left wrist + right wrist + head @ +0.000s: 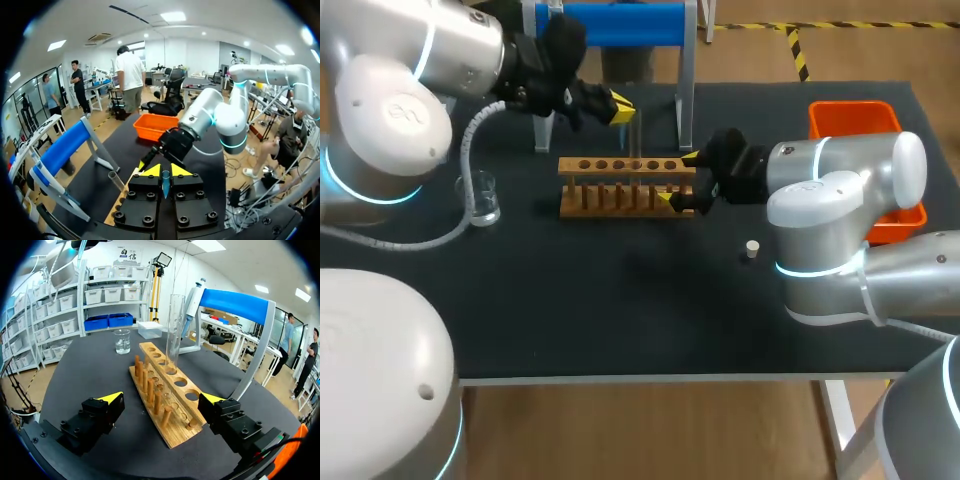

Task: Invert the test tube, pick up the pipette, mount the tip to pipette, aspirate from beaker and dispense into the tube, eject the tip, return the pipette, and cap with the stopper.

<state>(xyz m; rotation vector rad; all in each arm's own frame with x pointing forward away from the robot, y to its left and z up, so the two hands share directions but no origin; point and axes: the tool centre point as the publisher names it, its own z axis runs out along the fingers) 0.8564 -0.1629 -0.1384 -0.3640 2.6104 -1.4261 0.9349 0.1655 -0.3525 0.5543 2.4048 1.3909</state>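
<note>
Counter: black, carrying everything I list below.

Rack: wooden, lying left to right at mid-counter. It has a row of holes along the top rail and pegs along its near side.

Tube: clear glass, standing upright in a hole right of the rack's middle, mouth up.

Left gripper: comes in from the far left and hangs above the rack's far side, just left of the tube's top. In its own wrist view the tube stands beside it, not in its gap. Its fingers are nearly together, clamped on something thin.

Right gripper: sits low at the rack's right end. Its fingers are wide apart, one on the far side and one on the near side. The rack end lies between them and I see no contact.

Beaker: glass with clear liquid, left of the rack and well apart from it.

Stopper: small and pale, on the counter to the near right of the rack, beside my right arm.

Stand: blue bar on metal legs at the far edge, behind the rack.

Pipette: hangs on the stand.

Bin: orange, at the far right, partly behind my right arm.
</note>
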